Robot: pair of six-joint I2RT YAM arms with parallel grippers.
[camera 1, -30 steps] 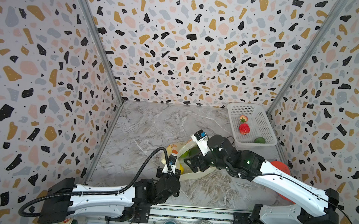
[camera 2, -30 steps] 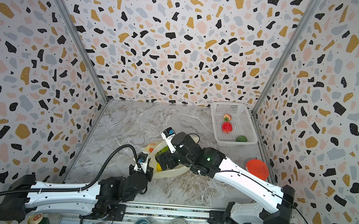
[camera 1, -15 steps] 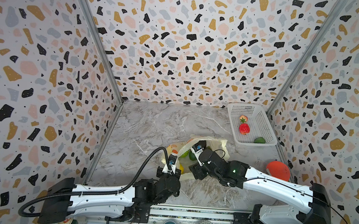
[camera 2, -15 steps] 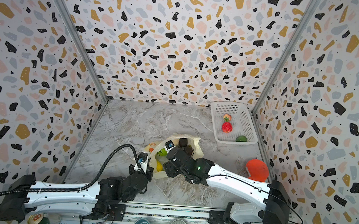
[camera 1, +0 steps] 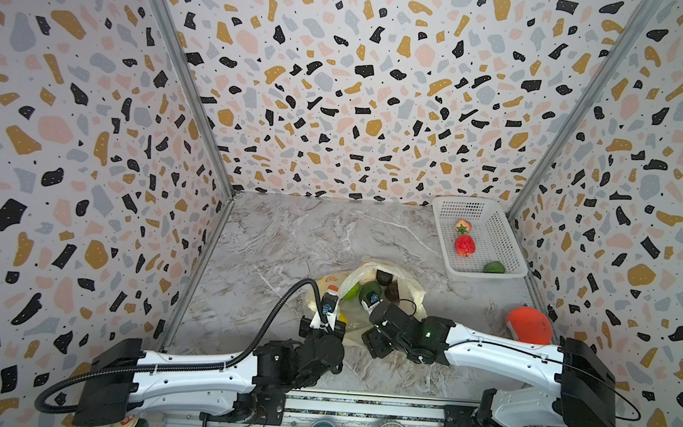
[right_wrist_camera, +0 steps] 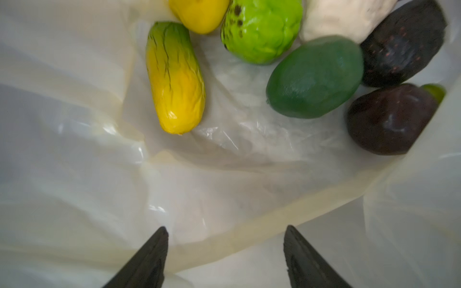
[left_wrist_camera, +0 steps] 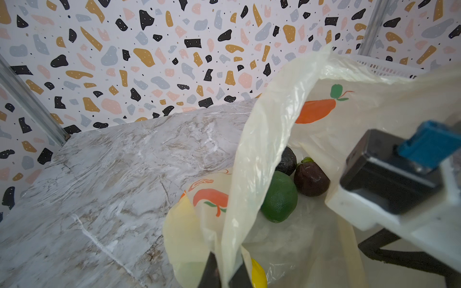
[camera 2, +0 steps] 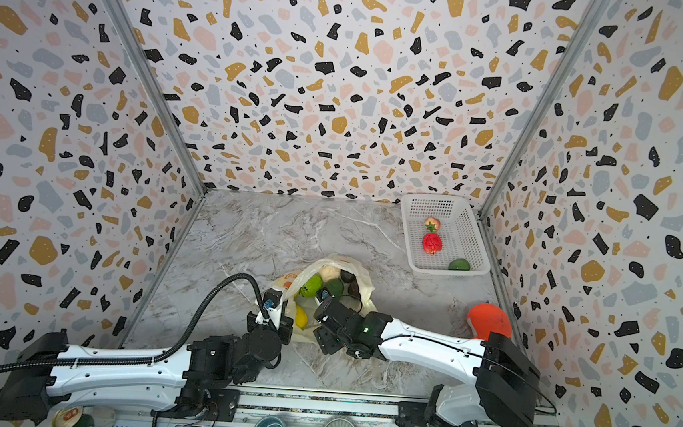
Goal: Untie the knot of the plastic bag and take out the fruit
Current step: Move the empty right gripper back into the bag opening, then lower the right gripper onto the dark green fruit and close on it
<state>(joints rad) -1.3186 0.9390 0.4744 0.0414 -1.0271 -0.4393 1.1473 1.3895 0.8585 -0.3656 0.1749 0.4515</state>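
While the left tool (left_wrist_camera: pixel 225 270) pinches the thin, crinkled plastic bag (left_wrist_camera: pixel 269 129) on the veined marble desk (left_wrist_camera: pixel 112 174), the right tool (right_wrist_camera: pixel 225 229) gapes wide.

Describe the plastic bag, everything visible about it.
The plastic bag is thin, translucent, pale yellow film, crinkled and printed with orange carrot-like logos. It lies on the marble table near the front, its mouth open. The left gripper pinches one edge and holds it up; the right gripper, jaws apart, reaches into the mouth. Inside lie a dark green fruit, a yellow-green fruit and others.
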